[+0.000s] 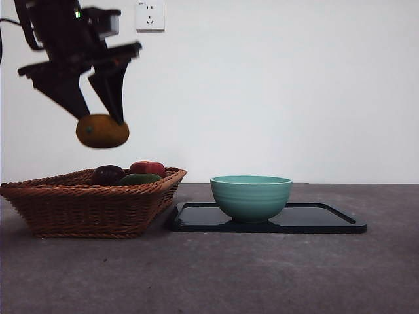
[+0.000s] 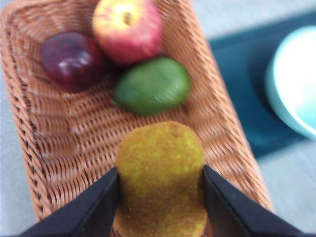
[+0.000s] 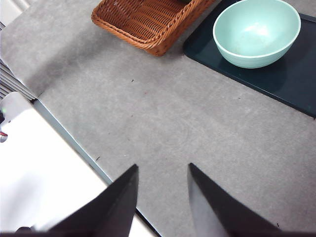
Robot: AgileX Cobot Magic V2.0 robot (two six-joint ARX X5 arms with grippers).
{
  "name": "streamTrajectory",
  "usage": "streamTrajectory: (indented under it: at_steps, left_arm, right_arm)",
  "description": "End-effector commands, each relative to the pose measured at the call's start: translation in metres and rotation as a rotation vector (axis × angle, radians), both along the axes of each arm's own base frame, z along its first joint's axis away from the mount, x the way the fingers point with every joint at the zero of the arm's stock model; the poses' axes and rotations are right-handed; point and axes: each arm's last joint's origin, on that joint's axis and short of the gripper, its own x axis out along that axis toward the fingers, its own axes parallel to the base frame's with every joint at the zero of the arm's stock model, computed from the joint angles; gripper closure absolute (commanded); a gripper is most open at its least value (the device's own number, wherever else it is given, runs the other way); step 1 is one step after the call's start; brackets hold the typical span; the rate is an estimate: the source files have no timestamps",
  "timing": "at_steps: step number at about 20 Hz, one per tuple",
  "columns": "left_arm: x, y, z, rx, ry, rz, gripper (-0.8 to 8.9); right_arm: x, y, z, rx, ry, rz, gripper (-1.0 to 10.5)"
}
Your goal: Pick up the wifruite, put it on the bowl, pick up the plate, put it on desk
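My left gripper is shut on the wifruite, a small oval brown-orange fruit, and holds it in the air above the wicker basket. The teal-green bowl stands empty on the dark plate, a flat rectangular tray right of the basket. All of it rests on the grey desk. My right gripper hangs open over bare desk near its edge, away from the tray.
In the basket lie a red apple, a dark purple fruit and a green fruit. A white wall with a socket stands behind. The desk edge runs beside the right gripper.
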Motion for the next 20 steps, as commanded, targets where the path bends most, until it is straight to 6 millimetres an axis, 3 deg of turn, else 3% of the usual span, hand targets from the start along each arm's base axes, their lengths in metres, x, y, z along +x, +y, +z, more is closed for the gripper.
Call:
streamTrajectory:
  at_steps: [1,8,20]
  left_arm:
    - [0.003,-0.001,-0.015,-0.022,-0.004,0.059,6.28]
    - [-0.001,0.0,-0.062,-0.044,-0.017,0.132,6.29]
    - [0.009,-0.003,-0.099,-0.001,0.021,0.14,6.27]
  right_arm:
    - [0.0,0.001,0.003,0.005,-0.019,0.013,7.9]
    - [0.001,0.001,0.004,0.005,-0.027,0.008,7.9]
    - [0.001,0.001,0.004,0.017,-0.009,-0.008,7.9]
